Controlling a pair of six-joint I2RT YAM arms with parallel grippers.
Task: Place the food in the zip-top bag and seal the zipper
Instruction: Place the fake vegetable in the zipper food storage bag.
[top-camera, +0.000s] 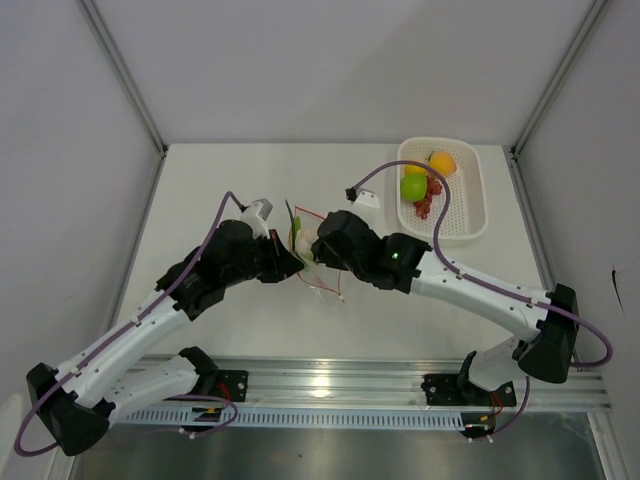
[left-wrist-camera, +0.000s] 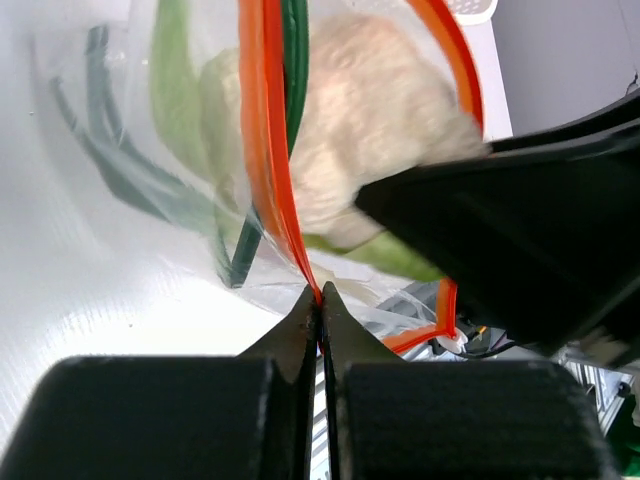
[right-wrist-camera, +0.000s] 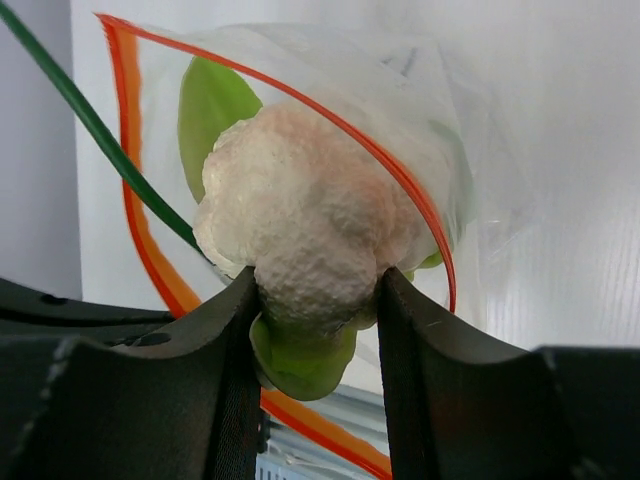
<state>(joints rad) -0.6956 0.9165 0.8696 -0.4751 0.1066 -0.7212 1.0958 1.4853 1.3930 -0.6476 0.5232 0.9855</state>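
While left jaws are pinching the zipper (left-wrist-camera: 270, 150), right jaws pushing the gripped pale leafy piece (right-wrist-camera: 300, 220) could be yanking it free.

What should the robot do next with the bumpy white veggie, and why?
Probably nudge the pale leafy piece a bit deeper into the zip-top bag before letting go. The right fingers clamp its green base just at the open mouth, with the zipper looping round it, and the left fingers pinch the zipper to hold the bag.
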